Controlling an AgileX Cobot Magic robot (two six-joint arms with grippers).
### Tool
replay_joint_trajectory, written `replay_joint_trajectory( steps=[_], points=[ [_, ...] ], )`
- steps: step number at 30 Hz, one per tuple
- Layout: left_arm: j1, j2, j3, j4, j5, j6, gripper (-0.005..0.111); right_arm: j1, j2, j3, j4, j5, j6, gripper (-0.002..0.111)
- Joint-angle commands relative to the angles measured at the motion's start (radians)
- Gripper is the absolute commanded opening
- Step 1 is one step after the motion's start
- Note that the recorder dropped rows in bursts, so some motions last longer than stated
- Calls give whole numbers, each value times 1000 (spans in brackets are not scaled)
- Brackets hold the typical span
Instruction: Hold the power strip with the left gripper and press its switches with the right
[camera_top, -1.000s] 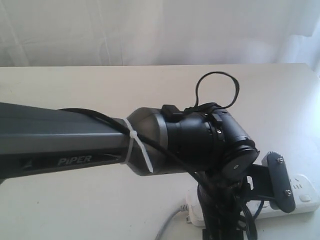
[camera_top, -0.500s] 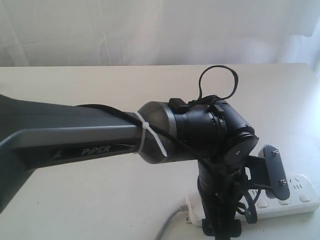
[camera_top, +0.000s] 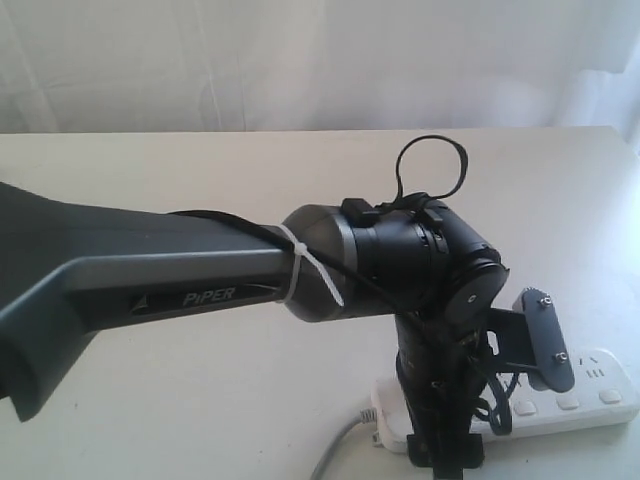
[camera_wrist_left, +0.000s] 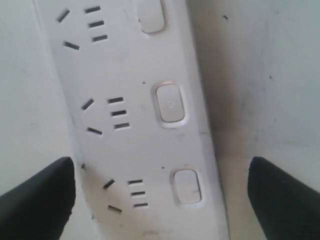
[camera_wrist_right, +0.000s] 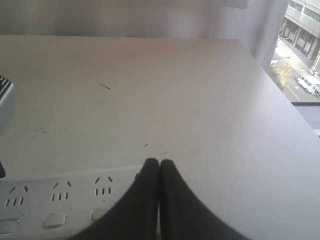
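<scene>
The power strip (camera_top: 600, 388) lay on the desk (camera_top: 150, 170) at the near right. The left gripper (camera_wrist_left: 160, 200) hung above it — jaws spread, one either side. The right gripper (camera_wrist_right: 159, 200) — jaws pressed together — stood over one end.

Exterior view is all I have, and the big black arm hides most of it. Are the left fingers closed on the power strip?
Observer: No. The left gripper is open, its black fingers on either side of the long white plastic power strip, with a gap on the switch side.
Operator: And the right one?
Observer: The right gripper is shut and empty, fingers pressed together.
Operator: Over a switch?
Observer: No. Its tips sit at the strip's socket-side edge; the nearest square white switch shows beside them.
</scene>
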Motion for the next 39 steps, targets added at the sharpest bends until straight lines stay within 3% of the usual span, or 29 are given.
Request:
replay_joint_trajectory(
  steps=[1,21,28,30,35,39],
  points=[
    [14,11,-6,-23,34,2,92,4,-5,1,0,-10,2,0],
    [-2,75,-6,-92,9,19,88,4,-5,1,0,-10,2,0],
    [-2,81,-6,-96,107,19,88,4,-5,1,0,-10,2,0],
    [1,81,-6,-93,168,19,80,4,-5,1,0,-10,2,0],
    [1,81,-6,-45,287,24,38,4,-5,1,0,-10,2,0],
    [1,81,-6,7,314,24,14,11,-5,1,0,-10,2,0]
  ],
)
